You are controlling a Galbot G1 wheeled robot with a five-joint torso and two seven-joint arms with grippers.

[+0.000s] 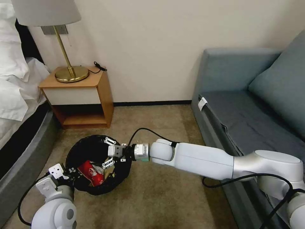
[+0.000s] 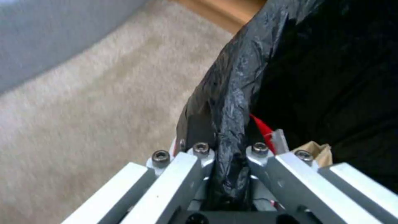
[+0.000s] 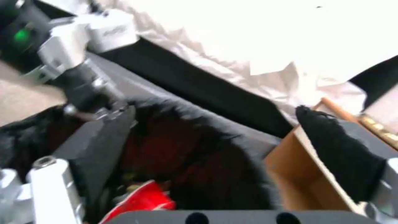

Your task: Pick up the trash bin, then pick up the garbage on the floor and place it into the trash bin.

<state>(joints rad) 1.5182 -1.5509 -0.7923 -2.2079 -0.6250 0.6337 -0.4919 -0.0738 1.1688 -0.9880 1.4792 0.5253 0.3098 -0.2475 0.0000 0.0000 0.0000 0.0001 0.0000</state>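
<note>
Trash bin [image 1: 95, 187]: black, bag-lined, held up off the carpet [image 1: 165, 197] between the bed [image 1: 19, 152] and the sofa [image 1: 254, 127], in front of the nightstand [image 1: 79, 95].
Left gripper [image 1: 68, 170]: at the bin's near-left rim — jaws clenched on the rim and the bag liner [image 2: 232, 102] folded over it.
Right gripper [image 1: 108, 152]: reaching in over the bin's far-right rim, jaws spread wide, nothing between them.
Garbage: a red-and-white carton scrap [image 1: 92, 173] lies inside the bin, with a tan paper piece [image 2: 317, 151] beside it; other items too dark to make out.
Handling, bin: probably light and fairly stiff at the rim; the liner is thin, slick plastic and may slip or tear, so the hold should pinch rim wall and liner together — as the left gripper does.
Handling, garbage: light, crushable, no fragility concern.
</note>
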